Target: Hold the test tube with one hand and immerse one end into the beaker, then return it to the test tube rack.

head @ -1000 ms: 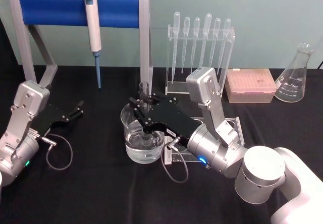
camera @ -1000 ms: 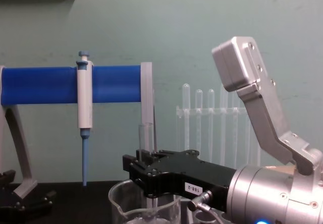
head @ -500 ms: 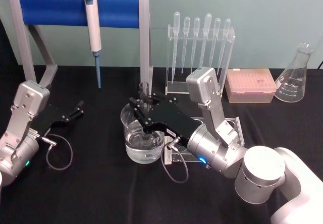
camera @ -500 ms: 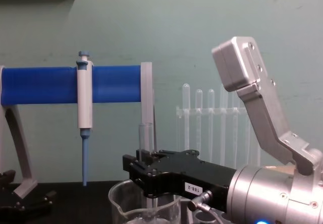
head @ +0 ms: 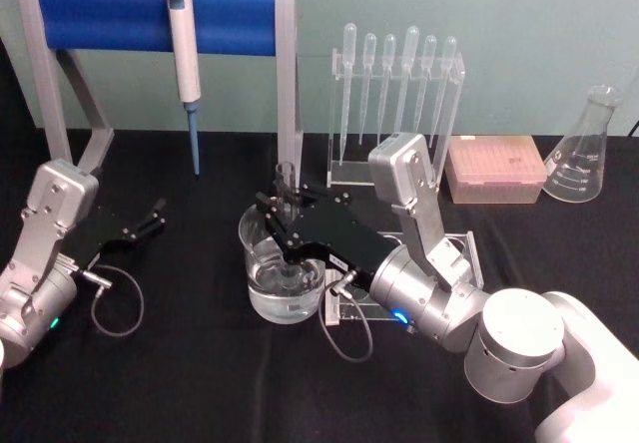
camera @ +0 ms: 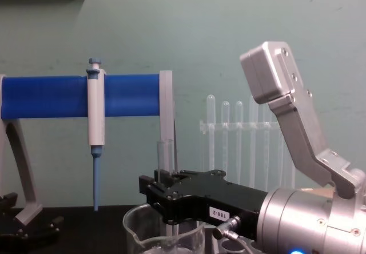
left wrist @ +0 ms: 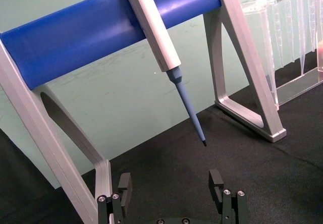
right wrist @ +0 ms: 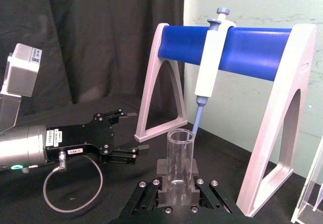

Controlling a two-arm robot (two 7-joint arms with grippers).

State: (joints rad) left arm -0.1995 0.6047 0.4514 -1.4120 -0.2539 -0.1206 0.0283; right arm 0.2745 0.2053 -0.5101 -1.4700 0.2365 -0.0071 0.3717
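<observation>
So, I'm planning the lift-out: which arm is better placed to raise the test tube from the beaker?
Right. The right gripper has its jaws shut on the test tube, upright with its lower end in the beaker. The left gripper sits open, off to the left, apart from both.

A stand with a blue bar (head: 120,16) on grey legs occupies the far left of a black-draped table (head: 200,373). A white pipette (head: 184,54) with a blue tip hangs upright from the bar, its point clear of the cloth. To the right, a clear rack (head: 349,174) holds six bulb-topped plastic droppers (head: 411,64) in a row. Farther right sits a pink box (head: 495,169), and beside it, at the far right, a conical glass flask (head: 584,154) with printed markings. A pale green wall (head: 519,14) runs behind.
</observation>
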